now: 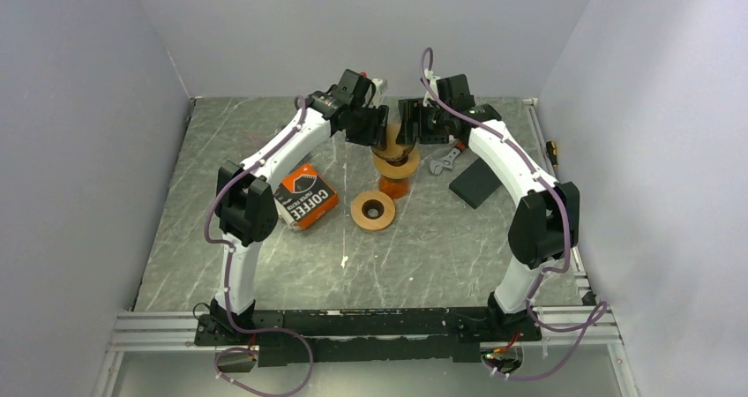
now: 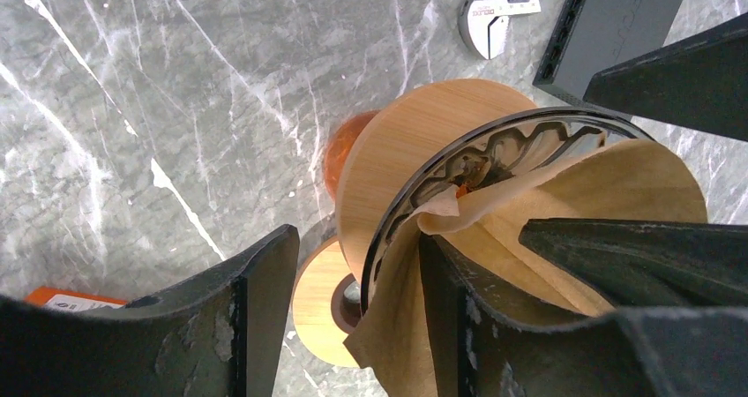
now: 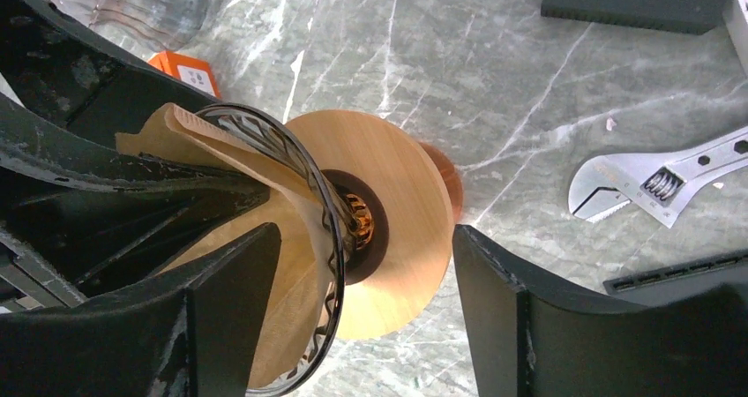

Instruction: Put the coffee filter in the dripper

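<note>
The coffee filter [image 2: 564,203] is seen partly inside the dripper [image 2: 494,146]. Most of the brown paper is bunched down in the glass cone, but one flap is draped over the rim and hangs outside, so it is judged not yet seated. The dripper, with its wooden collar [image 2: 415,141], is carried on an orange stand [image 2: 340,146] near the middle of the tabletop [image 2: 132,106].

The left claw [image 2: 353,256] is held open astride the rim. One finger is down inside against the paper, the other is outside and clear of the glass. The right claw [image 3: 363,238] is spread wide on the opposite side, with rim and paper between its fingers, and nothing is pinched.

The filter is expected to behave as thin, light, limp paper that is easily creased or torn and has no stiffness to push against. It is best taken by the loose flap at the rim, then fed inward and pressed gently to the wall. The glass is likely to be slippery and breakable, and the stack looks top-heavy, so a sideways push is to be avoided.
</note>
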You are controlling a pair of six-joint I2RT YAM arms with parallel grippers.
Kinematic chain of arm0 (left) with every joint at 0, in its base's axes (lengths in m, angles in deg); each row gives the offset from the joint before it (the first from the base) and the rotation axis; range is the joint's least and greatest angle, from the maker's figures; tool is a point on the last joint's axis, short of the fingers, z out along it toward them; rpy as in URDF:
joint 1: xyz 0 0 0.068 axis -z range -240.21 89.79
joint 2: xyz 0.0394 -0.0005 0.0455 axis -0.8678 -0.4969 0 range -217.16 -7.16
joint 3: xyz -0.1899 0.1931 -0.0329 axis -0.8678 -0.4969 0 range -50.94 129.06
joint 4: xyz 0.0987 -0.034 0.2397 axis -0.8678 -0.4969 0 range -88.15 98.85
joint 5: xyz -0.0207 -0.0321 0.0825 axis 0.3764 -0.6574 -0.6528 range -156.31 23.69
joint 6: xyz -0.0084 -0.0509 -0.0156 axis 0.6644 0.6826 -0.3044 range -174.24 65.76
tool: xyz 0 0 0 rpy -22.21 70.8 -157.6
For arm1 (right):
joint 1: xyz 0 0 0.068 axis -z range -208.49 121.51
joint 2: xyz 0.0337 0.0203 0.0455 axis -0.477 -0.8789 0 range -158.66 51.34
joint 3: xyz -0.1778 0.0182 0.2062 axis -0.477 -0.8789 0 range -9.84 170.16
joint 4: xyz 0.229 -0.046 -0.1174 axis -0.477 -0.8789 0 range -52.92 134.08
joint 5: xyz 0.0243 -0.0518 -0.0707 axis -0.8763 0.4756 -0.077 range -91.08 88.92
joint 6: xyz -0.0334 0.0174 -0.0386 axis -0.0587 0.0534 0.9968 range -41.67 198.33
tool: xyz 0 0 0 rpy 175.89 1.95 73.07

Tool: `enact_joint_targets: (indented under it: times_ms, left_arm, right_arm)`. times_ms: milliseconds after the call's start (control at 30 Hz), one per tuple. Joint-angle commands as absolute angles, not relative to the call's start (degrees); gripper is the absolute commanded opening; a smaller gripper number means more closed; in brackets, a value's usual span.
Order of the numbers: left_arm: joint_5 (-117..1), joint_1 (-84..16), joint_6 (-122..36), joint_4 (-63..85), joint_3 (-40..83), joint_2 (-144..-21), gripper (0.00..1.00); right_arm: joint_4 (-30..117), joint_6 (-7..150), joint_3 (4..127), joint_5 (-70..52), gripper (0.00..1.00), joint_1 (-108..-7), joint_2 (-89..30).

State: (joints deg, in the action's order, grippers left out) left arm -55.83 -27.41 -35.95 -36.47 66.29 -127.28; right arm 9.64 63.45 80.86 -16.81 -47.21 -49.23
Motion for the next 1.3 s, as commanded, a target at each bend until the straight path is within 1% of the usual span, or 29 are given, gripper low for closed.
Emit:
enact_joint_targets:
  times_ms: [0, 133, 233, 367, 467, 567, 733, 900, 933, 1000, 1067, 1200, 1267]
  left_arm:
    - [-56.4, -27.2, -37.1, -36.2, 67.5, -125.4, 0.59]
    - [-56.1, -27.2, -37.1, -35.6, 67.3, -125.0, 0.61]
    - [-55.7, -27.1, -37.0, -35.6, 67.5, -125.0, 0.61]
    - [-55.9, -27.1, -37.1, -35.8, 67.6, -125.0, 0.62]
    - [-55.7, -27.0, -37.1, -35.6, 67.5, -124.9, 0.62]
    - [-55.8, -27.0, -37.1, -35.5, 67.3, -124.8, 0.62]
    - [-56.3, -26.9, -37.5, -35.6, 67.1, -124.5, 0.66]
    - [-56.5, -26.9, -37.3, -35.2, 66.7, -124.3, 0.68]
    - [-56.4, -26.9, -37.3, -35.1, 66.7, -124.3, 0.68]
    - [-56.2, -26.9, -37.2, -34.9, 66.7, -124.3, 0.7]
    - [-56.1, -26.9, -37.1, -34.8, 66.6, -124.1, 0.71]
    - [-55.7, -26.9, -36.9, -34.0, 66.4, -123.4, 0.75]
    - [-55.4, -26.9, -36.7, -33.8, 66.4, -122.8, 0.78]
  right_arm:
    - [10.2, 63.7, 83.3, -18.6, 0.78, -47.0, -47.0]
    - [10.9, 63.9, 83.1, -18.1, 0.83, -47.3, -47.2]
    - [11.1, 64.4, 83.1, -16.4, 0.84, -47.8, -48.3]
    - [10.0, 65.6, 84.2, -12.8, 0.83, -48.9, -50.2]
    - [8.9, 66.1, 85.1, -9.8, 0.8, -49.5, -51.3]
    - [8.6, 66.2, 85.0, -8.5, 0.73, -49.6, -51.7]
    - [7.9, 66.3, 84.6, -7.9, 0.6, -49.6, -51.7]
    - [7.9, 66.2, 84.0, -7.8, 0.42, -49.6, -51.0]
    - [7.9, 66.2, 84.2, -7.9, 0.41, -49.6, -51.0]
    - [7.8, 66.2, 84.4, -8.0, 0.41, -49.5, -51.0]
    - [7.8, 66.1, 84.6, -8.6, 0.44, -49.6, -50.6]
    - [7.9, 65.7, 85.5, -10.2, 0.57, -49.6, -49.5]
    - [7.9, 65.4, 86.2, -10.9, 0.62, -49.5, -48.8]
